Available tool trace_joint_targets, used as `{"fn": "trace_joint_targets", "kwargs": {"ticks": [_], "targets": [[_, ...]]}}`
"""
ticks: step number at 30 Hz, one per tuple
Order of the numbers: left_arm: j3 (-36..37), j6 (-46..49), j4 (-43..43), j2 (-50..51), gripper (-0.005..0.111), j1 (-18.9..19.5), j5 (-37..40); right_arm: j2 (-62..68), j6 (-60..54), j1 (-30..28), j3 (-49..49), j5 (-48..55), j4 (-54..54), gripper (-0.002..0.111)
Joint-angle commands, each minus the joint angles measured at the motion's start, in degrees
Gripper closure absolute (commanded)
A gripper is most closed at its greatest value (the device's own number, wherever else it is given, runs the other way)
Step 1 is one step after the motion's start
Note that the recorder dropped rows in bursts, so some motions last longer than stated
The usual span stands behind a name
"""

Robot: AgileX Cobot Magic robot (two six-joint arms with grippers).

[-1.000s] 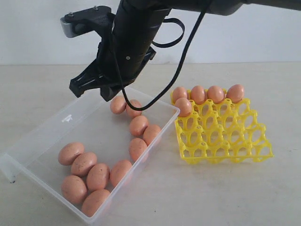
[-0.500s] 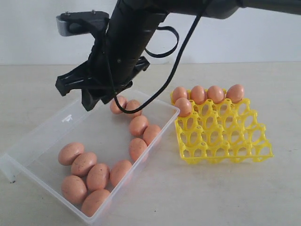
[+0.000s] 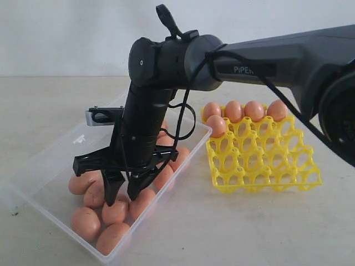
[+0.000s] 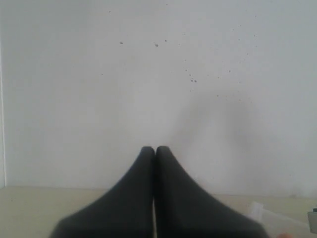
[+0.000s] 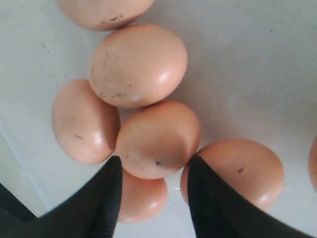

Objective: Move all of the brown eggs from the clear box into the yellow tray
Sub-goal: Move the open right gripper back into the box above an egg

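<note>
Several brown eggs (image 3: 86, 223) lie clustered in the near end of the clear box (image 3: 58, 160), and more sit further back behind the arm. My right gripper (image 3: 123, 198) reaches across into the box and points down at this cluster, open. In the right wrist view its fingertips (image 5: 154, 161) flank one speckled egg (image 5: 158, 139), with other eggs (image 5: 85, 121) pressed around it. The yellow tray (image 3: 266, 160) stands to the right with several eggs (image 3: 233, 111) along its far row. My left gripper (image 4: 154, 148) is shut on nothing and faces a white wall.
The right arm's black cable (image 3: 186, 119) loops beside the wrist above the box. A white wall rises behind the beige table (image 3: 222, 233). The box's near corner (image 3: 14, 205) lies close to the table's front left.
My right gripper has dropped from above the far end of the box down to the near egg cluster, and its jaws have opened. The left gripper has risen a little.
</note>
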Motion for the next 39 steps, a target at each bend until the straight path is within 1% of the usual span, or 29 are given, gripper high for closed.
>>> {"fn": "trace_joint_targets", "kwargs": {"ticks": [1, 3, 5, 10, 16, 19, 24, 25, 26, 27, 28, 29, 30, 32, 39], "targets": [[-0.2, 0.5, -0.1, 0.2, 0.111, -0.3, -0.8, 0.0, -0.9, 0.4, -0.3, -1.8, 0.2, 0.051], [-0.2, 0.5, -0.1, 0.2, 0.111, -0.3, -0.8, 0.0, -0.9, 0.4, -0.3, -3.0, 0.2, 0.039], [-0.2, 0.5, -0.1, 0.2, 0.111, -0.3, -0.8, 0.0, -0.9, 0.4, -0.3, -3.4, 0.2, 0.035], [-0.2, 0.5, -0.1, 0.2, 0.111, -0.3, -0.8, 1.4, 0.5, 0.4, -0.3, -3.5, -0.3, 0.035], [-0.2, 0.5, -0.1, 0.2, 0.111, -0.3, -0.8, 2.5, 0.0, 0.4, -0.3, -9.8, -0.5, 0.035], [-0.2, 0.5, -0.1, 0.2, 0.111, -0.3, -0.8, 2.5, 0.0, 0.4, -0.3, -14.5, -0.4, 0.035], [-0.2, 0.5, -0.1, 0.2, 0.111, -0.3, 0.1, 3.5, 0.5, 0.4, -0.3, -14.3, 0.7, 0.035], [-0.2, 0.5, -0.1, 0.2, 0.111, -0.3, 0.7, 3.5, -4.1, 0.4, -0.3, -14.3, 0.7, 0.035], [-0.2, 0.5, -0.1, 0.2, 0.111, -0.3, 0.8, 3.3, -12.1, 0.4, -0.3, -14.0, 0.7, 0.035], [-0.2, 0.5, -0.1, 0.2, 0.111, -0.3, 1.0, 3.0, -17.0, 0.4, -0.3, -13.5, 0.9, 0.035], [-0.2, 0.5, -0.1, 0.2, 0.111, -0.3, 1.2, 2.4, -26.5, 0.4, -0.3, -12.5, 0.9, 0.035], [-0.2, 0.5, -0.1, 0.2, 0.111, -0.3, 1.5, 2.1, -30.9, 0.4, -0.3, -12.1, 0.9, 0.035], [-0.2, 0.5, -0.1, 0.2, 0.111, -0.3, 2.2, 1.5, -38.5, 0.4, -0.3, -11.9, 0.9, 0.035], [-0.2, 0.5, -0.1, 0.2, 0.111, -0.3, 2.6, 1.0, -43.5, 0.4, -0.3, -12.0, 0.7, 0.035], [-0.2, 0.5, -0.1, 0.2, 0.111, -0.3, 3.3, 0.9, -29.2, 0.4, -0.3, -16.6, 1.5, 0.035]]}}
